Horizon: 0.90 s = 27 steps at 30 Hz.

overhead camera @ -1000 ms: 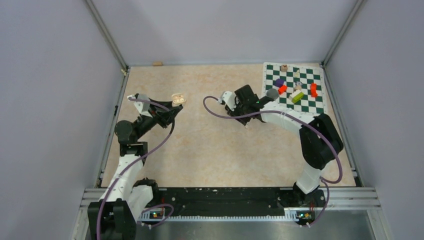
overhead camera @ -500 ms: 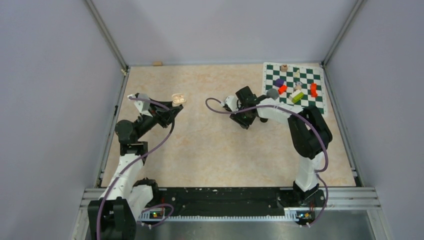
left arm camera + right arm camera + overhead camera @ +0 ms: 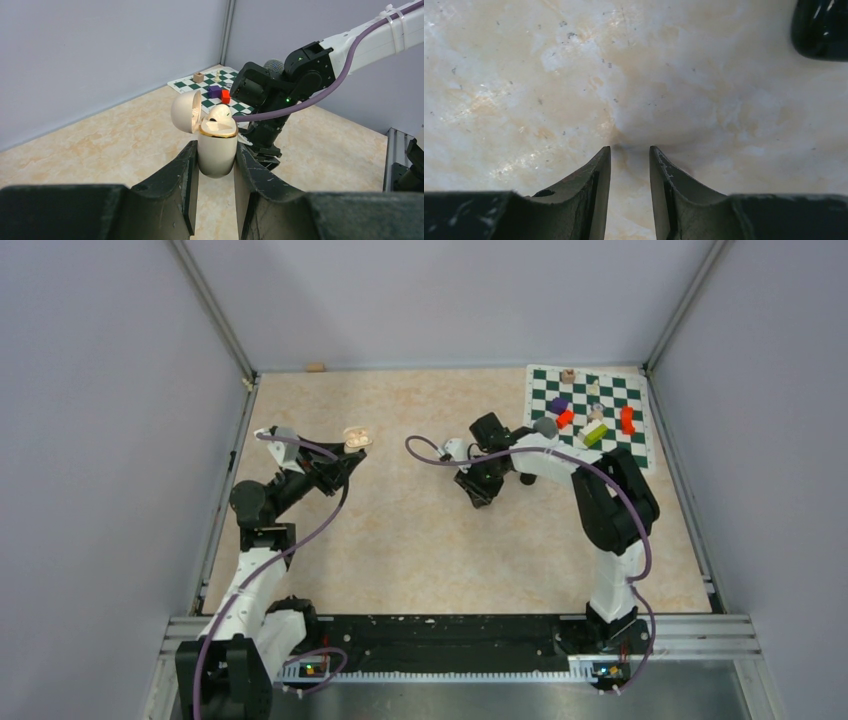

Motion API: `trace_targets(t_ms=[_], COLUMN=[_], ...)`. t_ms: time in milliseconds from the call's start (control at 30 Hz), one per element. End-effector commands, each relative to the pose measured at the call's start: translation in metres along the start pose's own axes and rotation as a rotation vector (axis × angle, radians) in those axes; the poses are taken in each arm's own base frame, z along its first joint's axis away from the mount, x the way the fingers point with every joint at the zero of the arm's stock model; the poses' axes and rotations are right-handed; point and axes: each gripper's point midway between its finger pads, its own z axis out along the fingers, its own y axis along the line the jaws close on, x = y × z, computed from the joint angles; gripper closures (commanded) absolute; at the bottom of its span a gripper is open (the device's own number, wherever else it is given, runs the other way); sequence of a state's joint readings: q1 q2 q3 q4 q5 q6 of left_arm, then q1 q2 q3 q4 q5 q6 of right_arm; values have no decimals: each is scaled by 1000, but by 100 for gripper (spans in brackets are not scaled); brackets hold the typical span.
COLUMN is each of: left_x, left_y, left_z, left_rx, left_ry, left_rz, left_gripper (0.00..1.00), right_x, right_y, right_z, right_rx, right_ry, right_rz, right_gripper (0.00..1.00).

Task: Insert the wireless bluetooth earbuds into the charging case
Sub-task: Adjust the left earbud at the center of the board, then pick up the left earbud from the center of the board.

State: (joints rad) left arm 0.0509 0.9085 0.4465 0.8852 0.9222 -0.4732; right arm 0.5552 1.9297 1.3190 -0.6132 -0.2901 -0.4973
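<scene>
My left gripper (image 3: 216, 150) is shut on the lower body of a cream charging case (image 3: 217, 145) with a gold rim. The case stands upright above the table with its lid (image 3: 186, 111) swung open, and a whitish earbud (image 3: 220, 114) sits in its top. In the top view the case (image 3: 354, 438) shows at the left gripper (image 3: 343, 457), left of centre. My right gripper (image 3: 629, 148) points down close over the bare tabletop near the middle (image 3: 478, 490). It is open, with a narrow empty gap between its fingers. A glossy black rounded thing (image 3: 821, 27) lies just beyond it to the right.
A green-and-white chequered mat (image 3: 625, 450) at the back right carries several coloured blocks, among them orange (image 3: 627, 419) and purple (image 3: 558, 405). A microphone's grey mesh head sits at its left edge. A small cork piece (image 3: 316, 367) lies by the back wall. Grey walls enclose the table.
My right arm has swung toward the near left and lowered its gripper to the tabletop, with its jaws a little narrower. The left gripper and the case have not moved.
</scene>
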Motion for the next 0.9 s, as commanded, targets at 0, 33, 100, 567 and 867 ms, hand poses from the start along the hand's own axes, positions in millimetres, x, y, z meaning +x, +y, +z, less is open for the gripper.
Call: trace_targets(t_ms=[0, 33, 100, 567, 867], left_x=[-9, -10, -11, -10, -12], left_y=[-1, -1, -2, -2, -3], left_z=[0, 0, 0, 0, 0], left_rx=[3, 3, 6, 4, 6], left_ry=[-38, -39, -40, -40, -44], left_rz=[39, 39, 36, 30, 29], left_gripper=[100, 100, 100, 100, 100], right_x=[-16, -19, -25, -43, -20], right_y=[8, 8, 9, -48, -66], right_z=[-6, -10, -18, -85, -81], right_rx=[-68, -64, -59, 302, 374], right_ry=[-48, -61, -88, -201, -88], right_rz=[-21, -31, -50, 57, 86], right_gripper=[67, 66, 66, 54, 56])
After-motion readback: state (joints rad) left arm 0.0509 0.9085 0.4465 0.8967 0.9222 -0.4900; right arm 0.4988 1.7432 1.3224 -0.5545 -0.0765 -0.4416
